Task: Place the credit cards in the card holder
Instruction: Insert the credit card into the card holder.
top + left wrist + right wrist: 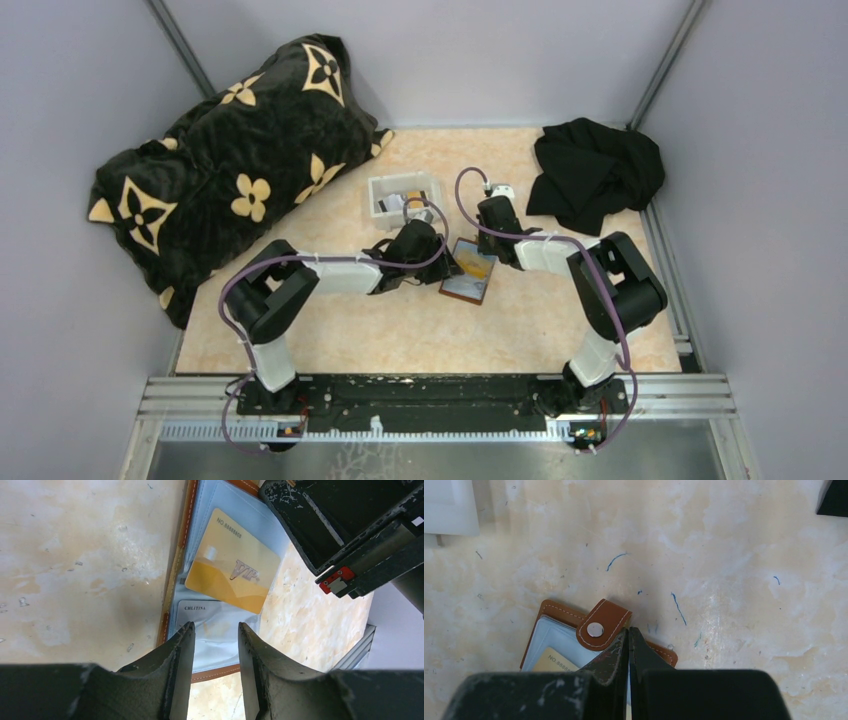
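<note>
The card holder (466,291) lies open on the table, brown leather with clear sleeves (220,640). A gold credit card (232,570) rests tilted on those sleeves; I cannot tell whether any edge is tucked in. A grey credit card (200,611) sits inside the sleeve below it. My left gripper (216,630) hovers open over the sleeves, holding nothing, and stands at the holder's left side (447,262). My right gripper (629,631) is shut, its tips down on the holder's far leather edge (561,611) beside the snap tab (600,626). It comes in from the holder's upper right (497,244).
A white tray (405,192) holding more cards stands just behind the holder, its corner showing in the right wrist view (449,505). A black and gold patterned cushion (230,160) fills the back left. A black cloth (595,170) lies at the back right.
</note>
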